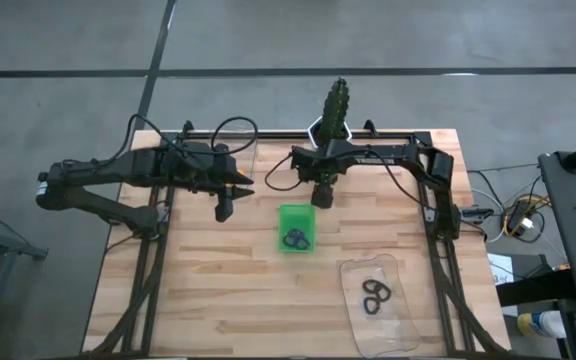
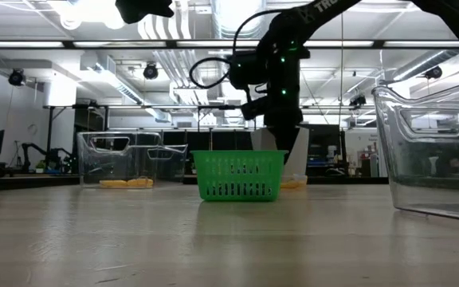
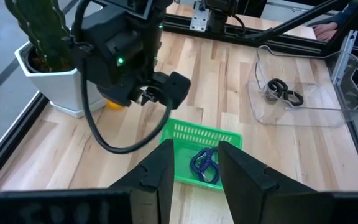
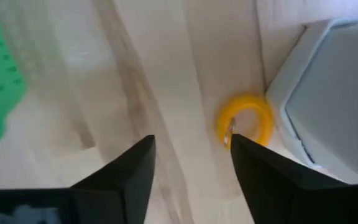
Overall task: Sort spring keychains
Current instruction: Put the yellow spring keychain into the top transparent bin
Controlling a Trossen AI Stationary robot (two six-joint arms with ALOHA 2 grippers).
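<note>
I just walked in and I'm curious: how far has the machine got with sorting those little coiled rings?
Partly done, it seems. Dark rings lie in the clear tray, and purple ones in the green basket. Nothing is held now: the right gripper hangs open over an orange ring on the table beside the white pot. The left gripper waits, empty. That orange ring, at least, is left.

Wide bare tabletop point(image 1: 208, 290) along the near and left side, open to any pass. Blocked mid-table by green tray point(image 1: 295, 228), near right by clear tray point(image 1: 378, 300), at the far edge by potted cactus point(image 1: 335, 108).
</note>
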